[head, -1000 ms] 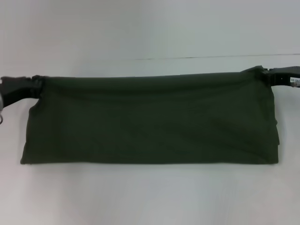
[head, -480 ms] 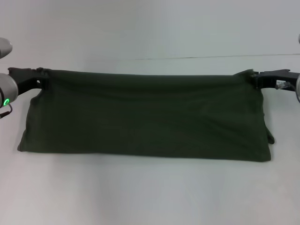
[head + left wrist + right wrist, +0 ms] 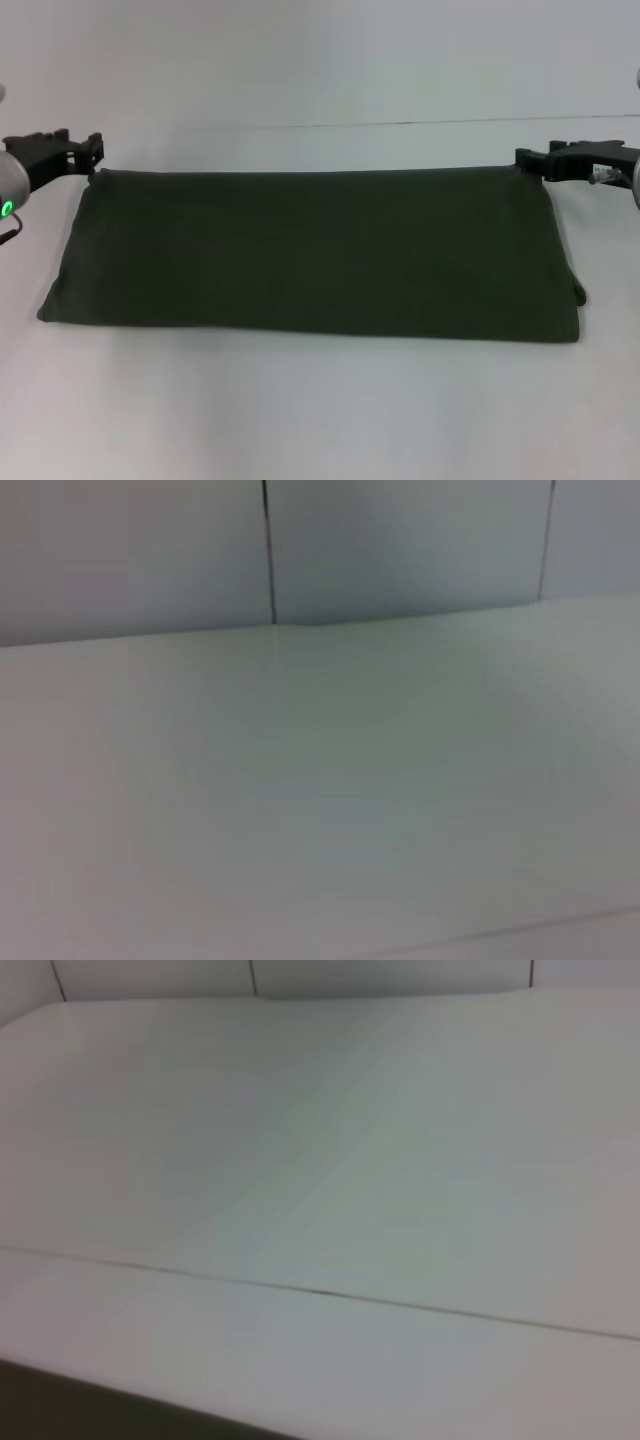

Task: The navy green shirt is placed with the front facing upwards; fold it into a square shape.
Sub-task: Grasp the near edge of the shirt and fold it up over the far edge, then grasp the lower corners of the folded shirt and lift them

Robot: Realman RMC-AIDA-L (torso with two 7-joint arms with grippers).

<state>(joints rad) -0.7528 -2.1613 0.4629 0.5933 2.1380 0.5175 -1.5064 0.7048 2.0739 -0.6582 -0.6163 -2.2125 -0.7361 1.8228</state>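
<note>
The shirt (image 3: 315, 255) lies flat on the tabletop (image 3: 320, 420), folded into a long band running left to right, plain green side up, no print visible. Its near edge is straight; its far edge runs between the two grippers. A small flap of cloth protrudes at the near right corner.

The left gripper (image 3: 70, 148) sits just beyond the far left corner of the shirt, apparently clear of the cloth. Its jaws are slightly apart and opening. The right gripper (image 3: 545, 160) sits at the far right corner, touching or just beside the cloth; its jaws are likewise slightly apart and opening. Neither wrist view shows any fingers, only tabletop and, at the lower left of the right one, a strip of the shirt.

Assessment: the shirt is soft, light and limp. It will sag and crease when lifted and holds no shape of its own. Several layers lie stacked, so a pinch must take the full thickness or the layers will slide apart. The band is too long for a square; a further fold end to end is judged necessary. The best holds are the two corners of one short end, taken together and carried across.
</note>
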